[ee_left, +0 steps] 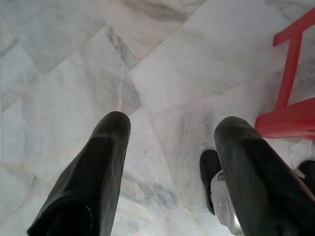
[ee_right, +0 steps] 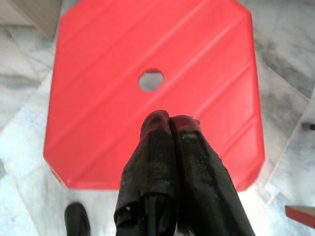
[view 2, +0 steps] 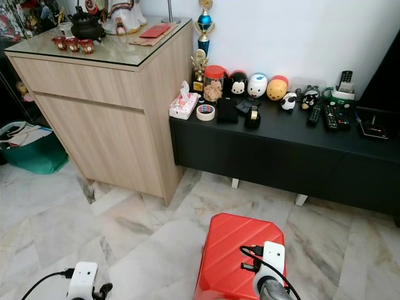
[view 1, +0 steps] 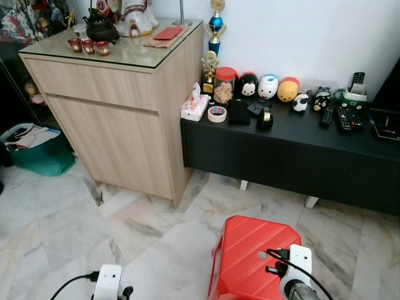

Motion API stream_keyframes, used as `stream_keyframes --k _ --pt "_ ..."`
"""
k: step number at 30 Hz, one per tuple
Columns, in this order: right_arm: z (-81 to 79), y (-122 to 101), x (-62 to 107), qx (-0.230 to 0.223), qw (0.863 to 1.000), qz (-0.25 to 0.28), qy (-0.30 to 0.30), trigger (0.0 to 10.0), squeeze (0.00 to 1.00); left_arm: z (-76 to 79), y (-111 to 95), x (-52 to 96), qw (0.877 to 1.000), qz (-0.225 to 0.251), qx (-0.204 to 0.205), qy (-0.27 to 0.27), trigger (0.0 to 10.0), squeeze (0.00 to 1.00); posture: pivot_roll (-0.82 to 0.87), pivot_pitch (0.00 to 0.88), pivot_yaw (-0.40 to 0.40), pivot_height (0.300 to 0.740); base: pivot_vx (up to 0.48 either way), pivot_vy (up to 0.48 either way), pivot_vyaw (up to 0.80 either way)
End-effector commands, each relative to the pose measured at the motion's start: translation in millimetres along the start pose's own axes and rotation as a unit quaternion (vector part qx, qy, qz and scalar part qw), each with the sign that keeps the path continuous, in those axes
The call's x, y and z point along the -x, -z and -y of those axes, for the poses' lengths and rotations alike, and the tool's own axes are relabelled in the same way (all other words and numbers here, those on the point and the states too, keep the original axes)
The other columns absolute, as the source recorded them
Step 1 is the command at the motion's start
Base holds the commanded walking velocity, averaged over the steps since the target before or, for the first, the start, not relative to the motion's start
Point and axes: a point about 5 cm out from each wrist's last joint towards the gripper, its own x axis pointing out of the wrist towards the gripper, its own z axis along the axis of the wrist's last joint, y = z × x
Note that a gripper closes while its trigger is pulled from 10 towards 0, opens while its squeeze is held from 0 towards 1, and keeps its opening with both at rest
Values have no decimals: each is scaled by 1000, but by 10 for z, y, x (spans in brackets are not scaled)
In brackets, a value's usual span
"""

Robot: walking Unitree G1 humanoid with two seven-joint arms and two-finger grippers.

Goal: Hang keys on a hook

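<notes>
1. We stand on a pale marble floor [view 1: 56, 225], facing a light wooden cabinet [view 1: 119, 125] with a glass top and, to its right, a low black console [view 1: 294, 150] against a white wall.
2. On the console we see a tissue pack [view 1: 195, 105], a roll of tape [view 1: 217, 114], a row of round character toys [view 1: 269, 87] and several remote controls [view 1: 344, 117]; a small trophy [view 1: 209, 72] stands by the cabinet.
3. A red plastic stool [view 1: 253, 262] sits just in front of us on the right.
4. Our left gripper [ee_left: 170, 172] hangs over bare floor beside the stool leg, its two black fingers spread wide with nothing between them.
5. Our right gripper [ee_right: 170, 125] hangs above the stool seat, its fingers pressed together; we see nothing clamped in them.
6. We can make out neither keys nor a hook, so we judge the task barely begun: the step in hand is searching.
7. To do that well, we would scan the console clutter and the cabinet top slowly, keeping the head steady so small metal items do not blur, and mind the stool when stepping forward.
8. No brand, label or writing is legible; the print on the tissue pack is too small to read.
</notes>
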Motion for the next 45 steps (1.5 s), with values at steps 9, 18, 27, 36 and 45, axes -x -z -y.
stream_keyframes --k 9,18,27,36,45 --pt "98 106 29 1 1000 -19 11 10000 0 7 73 20 1000 -11 13 -7 10000 0 15 0 11 740 0 0 0" --pt "149 209 57 5 999 -39 16 10000 0 25 77 23 1000 -8 10 -6 10000 0 6 0 18 740 0 0 0" --pt "191 289 84 5 998 -51 21 10000 0 22 147 48 1000 -15 10 -6 10000 0 10 0 18 740 0 0 0" --pt "183 323 92 3 998 -54 22 10000 0 46 142 46 1000 -13 7 -1 10000 0 7 0 25 740 0 0 0" --pt "179 331 94 3 998 -55 24 10000 0 40 133 44 1000 -12 5 0 10000 0 10 0 26 740 -140 0 0"
